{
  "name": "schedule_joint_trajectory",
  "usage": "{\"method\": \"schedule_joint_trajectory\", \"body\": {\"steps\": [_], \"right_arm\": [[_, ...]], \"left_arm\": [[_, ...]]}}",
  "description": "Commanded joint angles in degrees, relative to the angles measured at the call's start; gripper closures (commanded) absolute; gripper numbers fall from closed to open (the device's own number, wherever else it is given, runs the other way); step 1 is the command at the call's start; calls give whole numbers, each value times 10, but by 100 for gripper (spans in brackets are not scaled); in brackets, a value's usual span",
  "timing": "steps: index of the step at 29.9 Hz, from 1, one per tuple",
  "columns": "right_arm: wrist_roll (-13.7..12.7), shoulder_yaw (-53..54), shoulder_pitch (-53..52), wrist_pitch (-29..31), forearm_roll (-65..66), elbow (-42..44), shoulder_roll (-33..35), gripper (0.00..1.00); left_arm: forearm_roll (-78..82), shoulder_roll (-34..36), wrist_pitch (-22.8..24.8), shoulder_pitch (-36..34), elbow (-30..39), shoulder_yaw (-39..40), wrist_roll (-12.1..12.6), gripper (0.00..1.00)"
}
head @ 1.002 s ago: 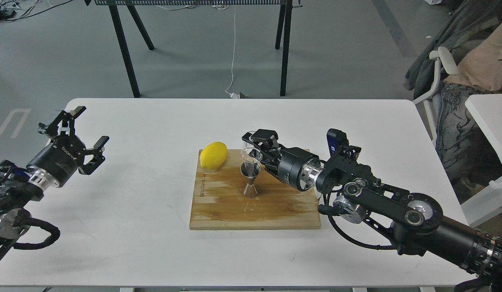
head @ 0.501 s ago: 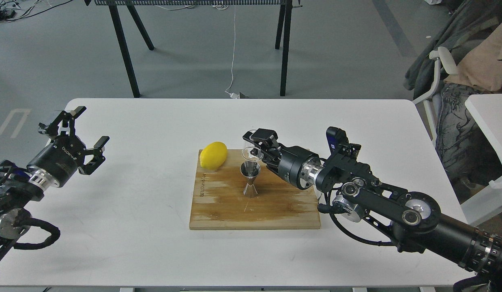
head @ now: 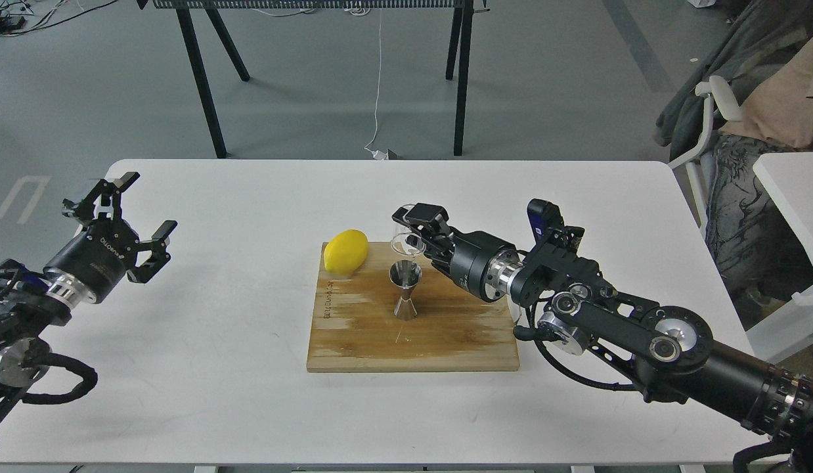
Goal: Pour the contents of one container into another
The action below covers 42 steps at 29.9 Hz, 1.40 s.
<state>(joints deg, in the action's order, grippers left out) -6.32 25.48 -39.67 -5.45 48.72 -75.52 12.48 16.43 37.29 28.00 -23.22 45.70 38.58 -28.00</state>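
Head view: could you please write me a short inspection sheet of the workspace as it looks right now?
Surface: white table bearing a wooden board.
Job's things: clear glass cup held tilted just above the upright steel jigger on the board.
Clutter: lemon at the board's far left corner.
Grippers: right gripper shut on the cup; left gripper open, empty, away from the board.
Cables: white cord on the floor behind.
Surroundings: black-legged stand, chair with clothing.
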Motion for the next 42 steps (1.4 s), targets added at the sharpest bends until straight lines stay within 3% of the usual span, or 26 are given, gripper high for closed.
{"method": "schedule_joint_trajectory", "body": {"steps": [1, 42], "right_arm": [[2, -10, -4, 0, 2, 0, 0, 66], [3, -39, -42, -1, 47, 7, 2, 66]], "left_arm": [[-1, 1, 0, -1, 0, 0, 0, 1], [-4, 1, 0, 0, 0, 0, 0, 1]]}}
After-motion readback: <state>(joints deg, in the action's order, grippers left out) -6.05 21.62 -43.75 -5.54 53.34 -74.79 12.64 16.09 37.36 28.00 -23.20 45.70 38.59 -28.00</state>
